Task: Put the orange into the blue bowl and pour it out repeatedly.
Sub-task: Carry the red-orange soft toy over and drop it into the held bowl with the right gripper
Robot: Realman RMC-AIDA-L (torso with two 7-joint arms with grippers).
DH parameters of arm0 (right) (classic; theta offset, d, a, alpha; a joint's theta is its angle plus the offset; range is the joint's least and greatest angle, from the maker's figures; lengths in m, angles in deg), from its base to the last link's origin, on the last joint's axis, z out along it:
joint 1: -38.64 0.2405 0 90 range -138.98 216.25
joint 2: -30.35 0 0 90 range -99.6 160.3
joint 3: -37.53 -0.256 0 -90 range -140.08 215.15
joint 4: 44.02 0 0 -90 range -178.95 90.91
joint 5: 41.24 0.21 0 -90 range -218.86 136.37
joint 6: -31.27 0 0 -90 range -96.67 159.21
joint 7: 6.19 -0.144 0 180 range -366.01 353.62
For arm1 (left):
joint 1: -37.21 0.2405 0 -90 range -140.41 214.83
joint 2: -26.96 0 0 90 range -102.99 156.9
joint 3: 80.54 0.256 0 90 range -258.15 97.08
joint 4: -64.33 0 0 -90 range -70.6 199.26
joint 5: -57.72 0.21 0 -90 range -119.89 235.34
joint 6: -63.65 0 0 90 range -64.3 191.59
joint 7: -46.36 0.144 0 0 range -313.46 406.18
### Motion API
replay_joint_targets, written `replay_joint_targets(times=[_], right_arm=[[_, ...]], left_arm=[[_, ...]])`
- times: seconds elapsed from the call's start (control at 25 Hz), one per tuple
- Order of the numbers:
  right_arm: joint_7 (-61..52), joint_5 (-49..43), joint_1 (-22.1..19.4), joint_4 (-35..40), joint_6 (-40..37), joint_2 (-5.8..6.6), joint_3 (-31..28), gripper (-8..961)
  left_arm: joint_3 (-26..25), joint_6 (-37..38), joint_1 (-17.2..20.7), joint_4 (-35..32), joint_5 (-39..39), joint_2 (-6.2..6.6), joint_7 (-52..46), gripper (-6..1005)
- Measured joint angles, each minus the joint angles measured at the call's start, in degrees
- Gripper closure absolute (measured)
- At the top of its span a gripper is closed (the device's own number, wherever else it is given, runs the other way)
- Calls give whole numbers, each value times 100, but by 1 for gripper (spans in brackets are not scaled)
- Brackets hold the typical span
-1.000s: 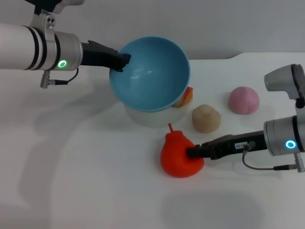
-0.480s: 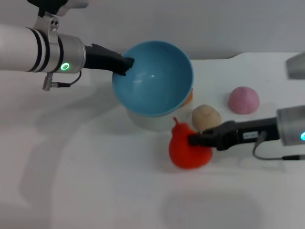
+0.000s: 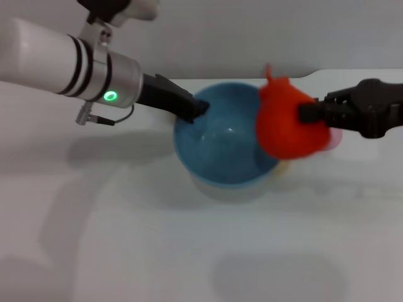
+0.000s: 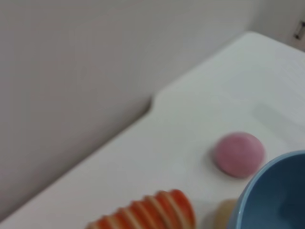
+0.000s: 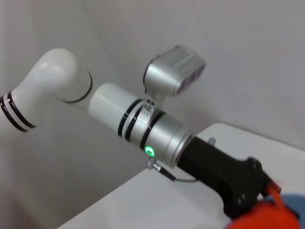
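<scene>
The blue bowl [image 3: 227,151] is held upright above the table, mouth up. My left gripper [image 3: 198,108] is shut on its left rim. The bowl's rim also shows in the left wrist view [image 4: 276,195]. My right gripper [image 3: 308,113] is shut on the orange [image 3: 288,119], a red toy fruit with a stem nub, and holds it in the air over the bowl's right rim. The orange's edge shows in the right wrist view [image 5: 267,220], next to the left gripper [image 5: 248,191].
A pink ball [image 4: 238,153] lies on the white table [image 3: 126,239] to the right of the bowl, mostly hidden behind the orange in the head view. A striped orange-and-white loaf [image 4: 147,214] and a beige ball [image 4: 224,214] lie near the bowl. A wall stands behind.
My right gripper has lifted the orange off the table and carried it up over the bowl's right rim. My left gripper has levelled the tilted bowl and moved it right and down.
</scene>
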Motion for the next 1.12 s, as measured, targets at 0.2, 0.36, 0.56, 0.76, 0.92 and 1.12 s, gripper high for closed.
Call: replay_joint_targets(times=[0.2, 0.36, 0.56, 0.76, 0.92, 1.12], right_arm=[[40, -44, 208, -423, 118, -12, -38, 898], [295, -138, 490, -1228, 310, 6, -1, 887], [538, -422, 679, -1736, 709, 7, 17, 873], [544, -814, 869, -2000, 914, -9, 81, 859], [639, -825, 884, -2044, 1056, -23, 97, 847], [741, -675, 824, -1988, 1086, -32, -17, 756]], left_arm=[[182, 271, -62, -9, -33, -2, -67, 1001], [323, 327, -63, -35, -54, -8, -71, 1000], [335, 300, -32, -47, -56, 0, -58, 999], [342, 211, -22, -32, -17, 3, -23, 999], [347, 208, -23, -28, -4, 7, -20, 1000], [346, 182, -1, -13, 13, 11, -14, 1000]])
